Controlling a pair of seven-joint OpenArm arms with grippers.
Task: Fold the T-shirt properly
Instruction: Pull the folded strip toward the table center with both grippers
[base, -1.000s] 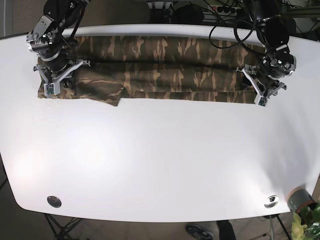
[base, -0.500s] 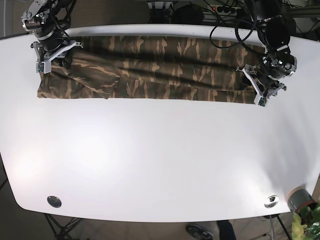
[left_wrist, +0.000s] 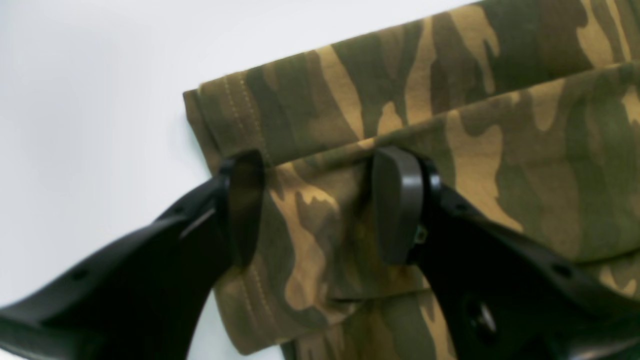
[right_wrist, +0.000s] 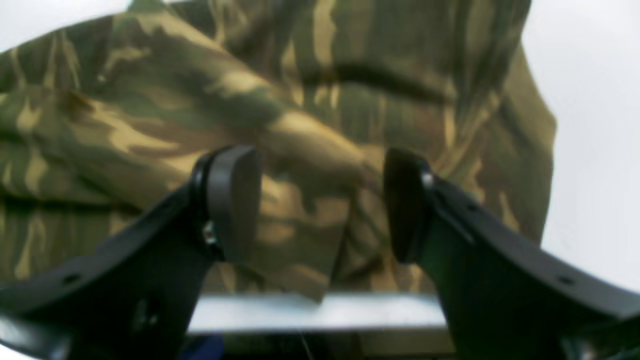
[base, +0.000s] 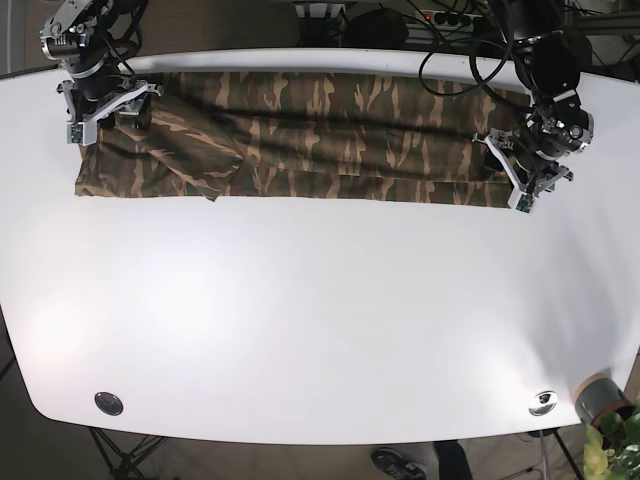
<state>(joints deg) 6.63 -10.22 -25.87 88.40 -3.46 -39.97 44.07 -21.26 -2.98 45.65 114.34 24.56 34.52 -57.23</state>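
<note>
One camouflage T-shirt, green, brown and tan, laid as a long folded band along the far edge of the white table, spanning almost its full width. Layered lengthwise, with a stitched hem visible at the end in the left wrist view and an upper layer overlapping a lower one there. Loose, rumpled flap near the base view's left end; flatter toward the right end. Two arms, two grippers, one per end of the garment. Left gripper at the base view's right end of the band; fingers spread wide, straddling the folded edge, with cloth between the pads and apparently touching them, though not pinched. Right gripper at the opposite end, near the far table edge; fingers likewise spread wide above rumpled fabric, nothing clamped between them; contact with the cloth not certain owing to blur. One round metal fitting at each near corner of the table, two in total.
</note>
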